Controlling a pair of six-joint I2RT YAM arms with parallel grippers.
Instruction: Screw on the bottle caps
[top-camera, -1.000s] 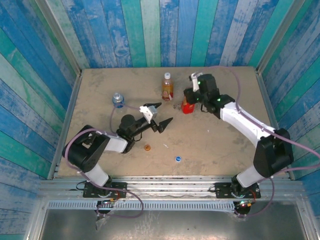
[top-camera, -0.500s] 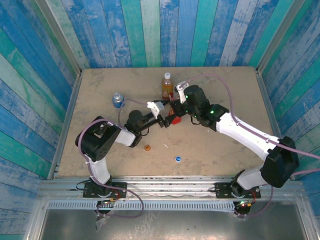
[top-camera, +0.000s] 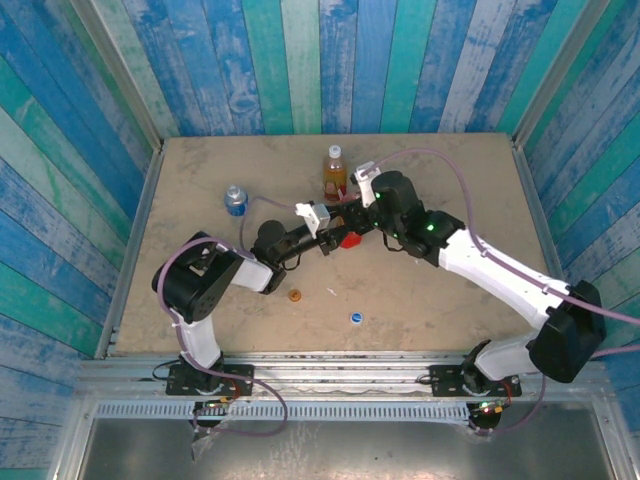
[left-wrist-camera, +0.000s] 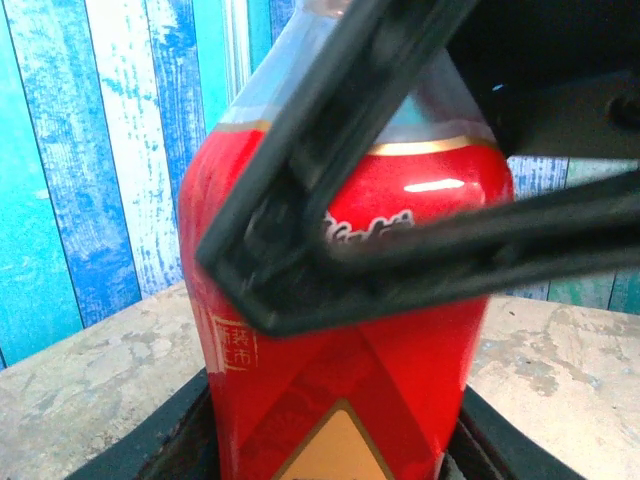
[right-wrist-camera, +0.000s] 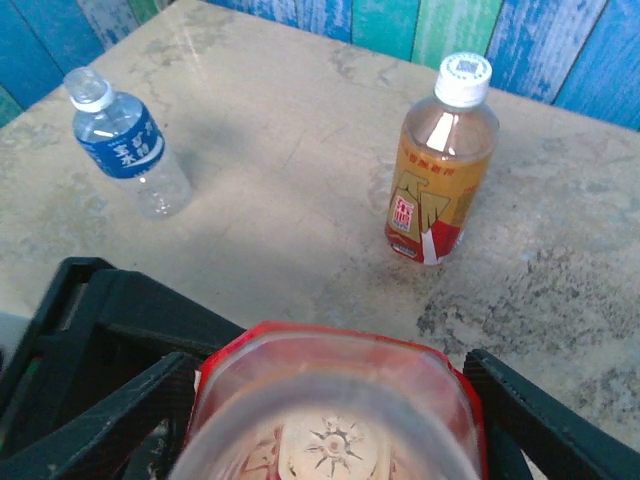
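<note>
Red bottle (top-camera: 348, 238), at the counter (top-camera: 200, 300) centre, is being clamped by the left tool (top-camera: 335, 240), likely steadying it for capping. The right tool (top-camera: 352, 226) is straddling it, grip unclear. Orange cap (top-camera: 294, 295) and blue cap (top-camera: 356, 318) are lying toward 6 o'clock.

Overhead looks down; both wrist cameras crowd the red bottle (left-wrist-camera: 300, 400).
</note>
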